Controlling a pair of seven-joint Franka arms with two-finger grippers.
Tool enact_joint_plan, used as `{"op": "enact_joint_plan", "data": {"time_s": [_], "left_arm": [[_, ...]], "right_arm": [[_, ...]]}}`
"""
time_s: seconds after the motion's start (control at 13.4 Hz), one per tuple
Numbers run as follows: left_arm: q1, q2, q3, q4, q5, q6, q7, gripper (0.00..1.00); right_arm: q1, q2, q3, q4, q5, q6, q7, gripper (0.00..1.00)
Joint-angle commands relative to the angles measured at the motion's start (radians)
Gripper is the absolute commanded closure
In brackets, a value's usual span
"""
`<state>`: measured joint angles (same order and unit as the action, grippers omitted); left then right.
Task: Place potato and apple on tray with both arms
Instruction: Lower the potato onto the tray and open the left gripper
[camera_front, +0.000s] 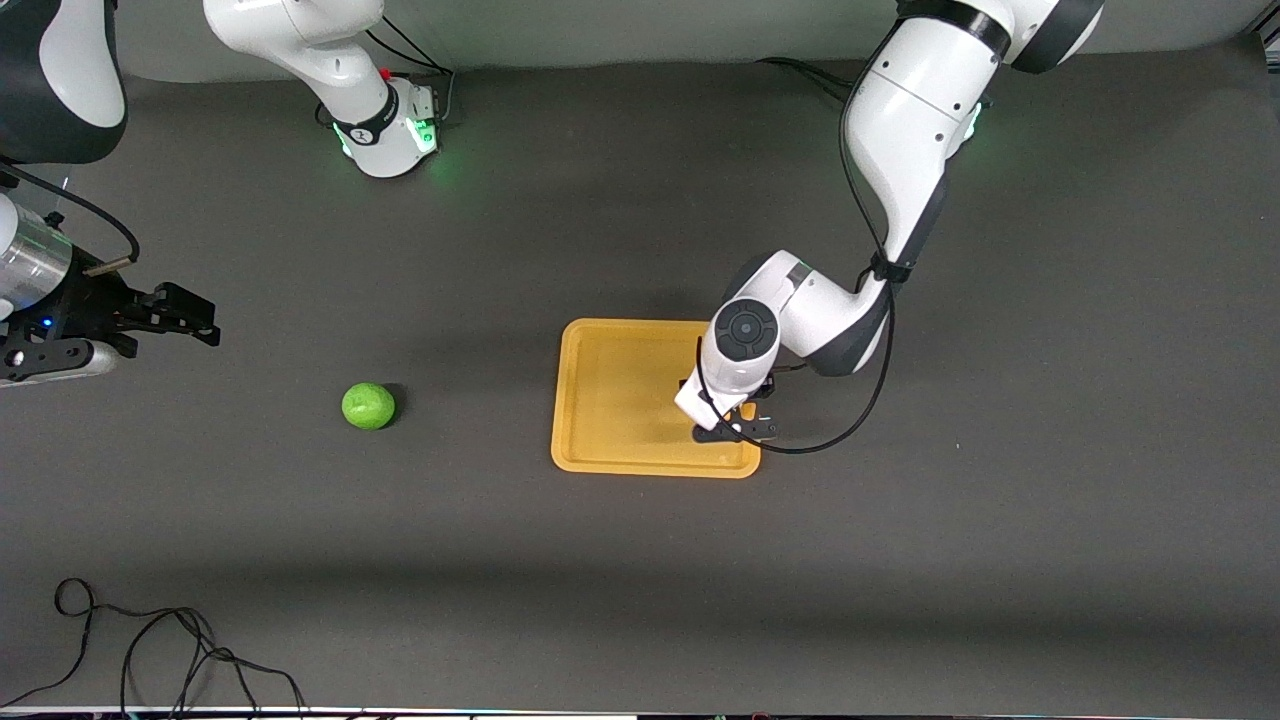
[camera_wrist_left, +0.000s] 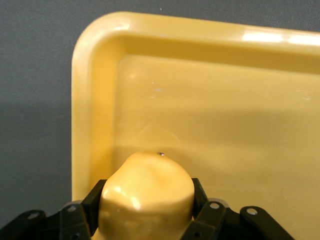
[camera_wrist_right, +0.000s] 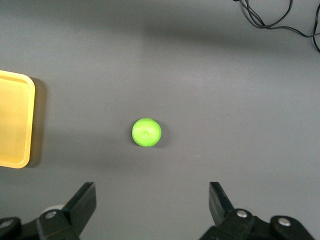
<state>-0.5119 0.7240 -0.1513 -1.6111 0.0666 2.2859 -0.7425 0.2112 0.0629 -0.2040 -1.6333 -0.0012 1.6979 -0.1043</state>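
A dark grey table (camera_front: 1000, 560) carried the work. The potato (camera_wrist_left: 146, 195) sat clamped in the left gripper (camera_front: 737, 428), low over the tray (camera_front: 610, 395) near the corner at the left arm's end, its long axis seemingly along the fingers. Released so close to the rim, it might roll against or over it. The apple (camera_front: 368, 406) lay on the table under the right gripper (camera_wrist_right: 152, 205), whose fingers stood wide apart.

No text, label, brand, number or sign can be read anywhere in these views, whether on the arms, the tabletop or the things lying on it.
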Motion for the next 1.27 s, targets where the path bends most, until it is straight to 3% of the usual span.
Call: {"op": "enact_joint_plan", "data": {"time_s": [0.0, 0.15, 0.6, 0.97, 1.2], "left_arm": [[-0.019, 0.023, 0.016, 0.028, 0.015, 0.012, -0.026, 0.87], [-0.016, 0.029, 0.018, 0.028, 0.016, 0.018, -0.026, 0.31], [-0.007, -0.011, 0.016, 0.043, 0.012, -0.049, -0.023, 0.0], [0.039, -0.164, 0.009, 0.086, -0.017, -0.299, 0.021, 0.0], [0.133, -0.285, 0.012, 0.088, -0.065, -0.474, 0.191, 0.0]], "right_arm": [[0.007, -0.018, 0.0, -0.039, -0.022, 0.028, 0.026, 0.0], [0.007, -0.02, 0.0, -0.04, -0.029, 0.032, 0.02, 0.0], [0.007, -0.02, 0.0, -0.054, -0.033, 0.043, 0.026, 0.0], [0.029, -0.018, 0.006, -0.056, -0.034, 0.049, 0.031, 0.0], [0.034, -0.018, 0.006, -0.066, -0.034, 0.06, 0.038, 0.0]]}}
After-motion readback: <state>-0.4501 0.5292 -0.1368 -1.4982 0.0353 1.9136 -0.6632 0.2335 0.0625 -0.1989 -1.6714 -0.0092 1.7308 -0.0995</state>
